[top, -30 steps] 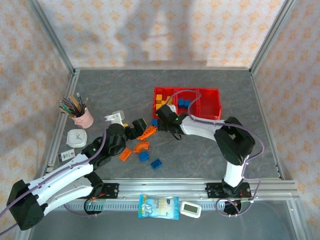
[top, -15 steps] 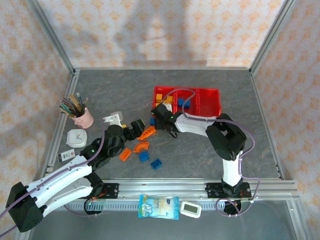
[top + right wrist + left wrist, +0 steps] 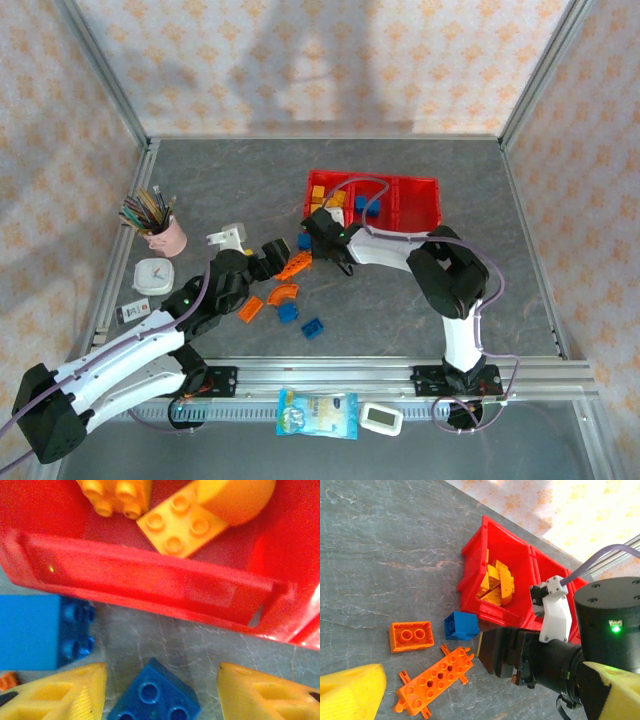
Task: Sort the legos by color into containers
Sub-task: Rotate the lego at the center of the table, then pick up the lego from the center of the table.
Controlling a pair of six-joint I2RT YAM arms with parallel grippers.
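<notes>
Jaws of the right gripper (image 3: 161, 692) are seen spread; a dark blue brick (image 3: 152, 700) sits between the yellow fingertips (image 3: 65, 695) with a gap visible on its right side, so nothing is judged clamped yet; the approach is made low, just outside the front wall of the red bins (image 3: 150, 585), presumably because that brick lies on the table close to the yellow compartment and must be lifted over into the blue one; a second, lighter blue brick (image 3: 461, 626) lies just beside it. Left gripper (image 3: 277, 252) is held wide open with an orange plate (image 3: 435, 680) and an orange brick (image 3: 411, 636) lying ahead of it, likely staged for an orange pick. Yellow bricks (image 3: 495, 582) are already binned in the end compartment; blue ones (image 3: 366, 207) in the middle. Surface is grey, stone-patterned; more orange and blue pieces are scattered nearer the front; the cell is walled with peach floral paper inside an aluminium frame; a pink pencil cup (image 3: 165, 238) is parked at the left.
</notes>
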